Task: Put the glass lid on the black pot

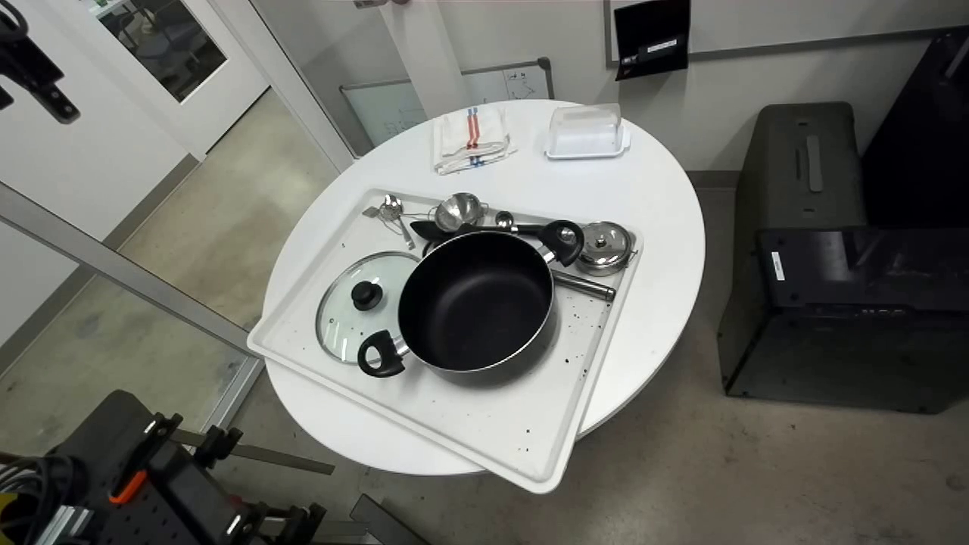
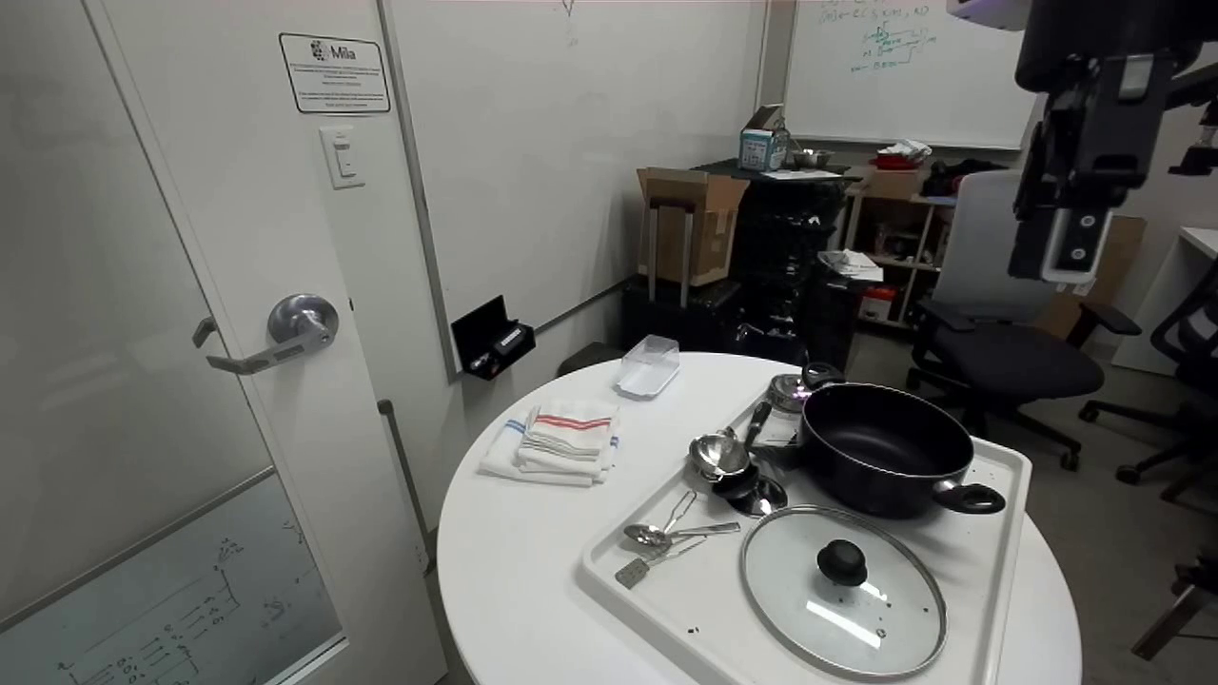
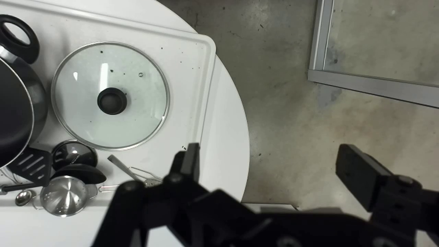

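Well below the fingers (image 3: 360, 173), and leftward of them in the wrist view, the glass lid (image 3: 110, 99) is lying nearer than the black pot (image 3: 15, 109); the fingers are standing wide apart, gripping nothing.

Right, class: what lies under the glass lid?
Through the glass lid the white tray shows. Dark specks appear too, though whether on or beneath the glass is unclear. The black knob hides the patch directly beneath it.
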{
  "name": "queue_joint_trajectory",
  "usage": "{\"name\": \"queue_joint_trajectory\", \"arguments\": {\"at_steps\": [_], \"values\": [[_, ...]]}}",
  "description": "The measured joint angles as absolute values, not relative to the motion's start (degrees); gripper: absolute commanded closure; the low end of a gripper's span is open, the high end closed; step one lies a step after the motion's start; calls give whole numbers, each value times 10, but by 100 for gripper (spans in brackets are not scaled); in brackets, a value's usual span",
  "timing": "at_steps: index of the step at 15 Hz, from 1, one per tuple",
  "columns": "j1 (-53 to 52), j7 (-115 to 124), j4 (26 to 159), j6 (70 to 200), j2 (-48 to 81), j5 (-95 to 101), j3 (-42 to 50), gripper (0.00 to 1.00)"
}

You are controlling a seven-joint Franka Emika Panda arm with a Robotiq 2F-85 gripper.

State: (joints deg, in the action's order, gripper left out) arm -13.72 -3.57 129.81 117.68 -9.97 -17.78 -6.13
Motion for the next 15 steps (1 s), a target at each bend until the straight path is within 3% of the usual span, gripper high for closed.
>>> {"name": "queue_joint_trajectory", "arguments": {"at_steps": [15], "values": [[-123, -35, 1301, 1200, -78, -175, -65, 0]]}}
